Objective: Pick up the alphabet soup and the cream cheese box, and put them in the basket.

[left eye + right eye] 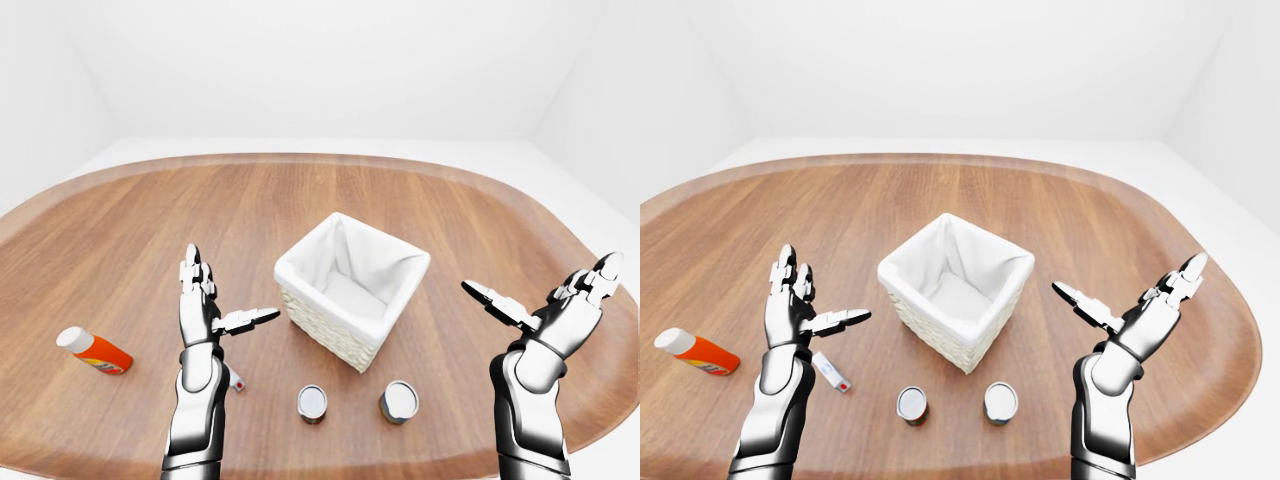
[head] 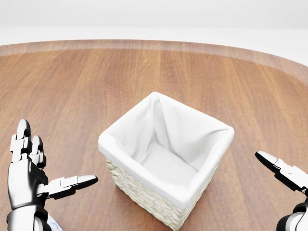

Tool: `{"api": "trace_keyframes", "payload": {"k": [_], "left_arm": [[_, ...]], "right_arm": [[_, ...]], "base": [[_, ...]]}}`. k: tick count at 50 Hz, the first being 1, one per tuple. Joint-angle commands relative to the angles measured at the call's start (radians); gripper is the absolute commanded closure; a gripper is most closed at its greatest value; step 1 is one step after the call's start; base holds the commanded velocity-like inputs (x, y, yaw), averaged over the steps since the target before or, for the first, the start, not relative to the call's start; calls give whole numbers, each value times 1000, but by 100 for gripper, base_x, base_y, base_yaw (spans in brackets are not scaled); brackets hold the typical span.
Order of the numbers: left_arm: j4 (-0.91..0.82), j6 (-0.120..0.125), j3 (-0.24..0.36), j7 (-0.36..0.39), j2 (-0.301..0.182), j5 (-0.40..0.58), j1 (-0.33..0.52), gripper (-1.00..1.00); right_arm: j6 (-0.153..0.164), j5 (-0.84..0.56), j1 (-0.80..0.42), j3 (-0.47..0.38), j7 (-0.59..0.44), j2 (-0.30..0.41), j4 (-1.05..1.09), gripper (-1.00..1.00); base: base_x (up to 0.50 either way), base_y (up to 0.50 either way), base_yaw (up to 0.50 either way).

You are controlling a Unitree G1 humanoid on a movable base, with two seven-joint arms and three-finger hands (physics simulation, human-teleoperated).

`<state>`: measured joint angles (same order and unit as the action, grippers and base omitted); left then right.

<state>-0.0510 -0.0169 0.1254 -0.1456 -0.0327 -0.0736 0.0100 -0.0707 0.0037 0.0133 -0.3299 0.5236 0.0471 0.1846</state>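
Altogether: two cans (image 1: 912, 404), one basket (image 1: 902, 272), one orange bottle (image 1: 697, 352), one small box.

Desk (image 1: 150, 230): brown wood grain with a paler rim. Basket (image 1: 330, 330): cream woven weave, plain white liner inside. Two cans (image 1: 912, 403) (image 1: 1000, 401): silver-grey tops, dark sides. Bottle (image 1: 95, 350): orange-red body, white cap, small yellow mark. Small box (image 1: 830, 370): white with a red spot. Both hands (image 1: 205, 310) (image 1: 565, 315): glossy silver and black, fingers (image 1: 250, 319) black-jointed. Walls and floor white.
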Motion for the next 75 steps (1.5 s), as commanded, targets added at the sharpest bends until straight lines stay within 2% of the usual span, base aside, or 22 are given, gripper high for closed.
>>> {"api": "trace_keyframes", "payload": {"k": [1,4,6,8,12,13,14,18,19,22,23,28,32,33,36,37,39,49,61,62,64,75], "left_arm": [[-5,-9,-3,-3,1,10,-5,-100],[-5,-9,-3,-3,1,10,-5,-100],[-51,-1,-17,-34,3,76,-29,-100],[-73,54,-12,-47,9,82,-34,-100],[-97,73,-14,-50,12,98,-53,-100],[-140,104,-35,-68,-1,182,-72,-100],[-143,104,-42,-63,-5,219,-70,-100],[-140,104,-8,-29,0,193,-61,-100],[-141,104,-6,-54,-15,251,-67,-100],[-143,104,2,-58,-9,263,-70,-100],[-155,104,6,-101,-16,333,-84,-100],[-149,104,17,-82,-5,338,-77,-100],[-121,104,-13,-211,-30,572,-81,-100],[-128,104,-15,-299,-19,668,-85,-100],[-118,104,-29,-358,-21,745,-100,-100],[-118,104,-27,-358,-19,747,-100,-100],[-172,104,-53,-378,-11,915,-127,-100],[-174,104,-98,-378,7,1201,-151,-100],[-114,104,-109,-378,-5,1236,-114,-100],[-44,104,-130,-378,-11,1312,-78,-100],[-35,104,-145,-378,-14,1339,-76,-100],[-20,104,-145,-378,-19,1322,-74,-100]], "right_arm": [[-3,-1,0,0,0,0,2,-100],[-3,-1,0,0,0,0,2,-100],[-16,-3,-5,-1,0,2,-12,-100],[-16,-6,-5,0,0,3,-13,-100],[-17,-9,-8,1,0,5,-21,-100],[-17,-13,-11,2,0,6,-24,-100],[-17,-13,-10,2,0,7,-23,-100],[-17,-10,-12,1,0,8,-27,-100],[-16,-10,-13,1,0,8,-29,-100],[-17,-10,-16,1,0,10,-37,-100],[-15,-12,-14,3,0,9,-30,-100],[-12,-6,-15,2,0,9,-32,-100],[-7,-5,-15,2,0,9,-27,-100],[-5,-5,-14,2,0,9,-23,-100],[-5,-2,-14,2,0,8,-22,-100],[-5,-2,-14,2,0,8,-22,-100],[-6,-2,-16,1,0,9,-27,-100],[-8,-2,-11,1,0,9,-18,-100],[-12,-7,-12,-2,0,9,-21,-100],[-17,-12,-13,-4,0,8,-22,-100],[-17,-13,-12,-4,0,9,-23,-100],[-17,-22,-9,-2,0,7,-21,-100]], "base": [[10,1,0],[10,1,0],[0,0,0],[0,0,0],[0,0,0],[0,0,0],[0,0,0],[0,0,0],[0,0,0],[0,0,0],[0,0,0],[0,0,0],[0,0,0],[0,0,0],[0,0,0],[0,0,0],[0,0,0],[0,0,0],[0,0,0],[0,0,0],[0,0,0],[0,0,0]]}}
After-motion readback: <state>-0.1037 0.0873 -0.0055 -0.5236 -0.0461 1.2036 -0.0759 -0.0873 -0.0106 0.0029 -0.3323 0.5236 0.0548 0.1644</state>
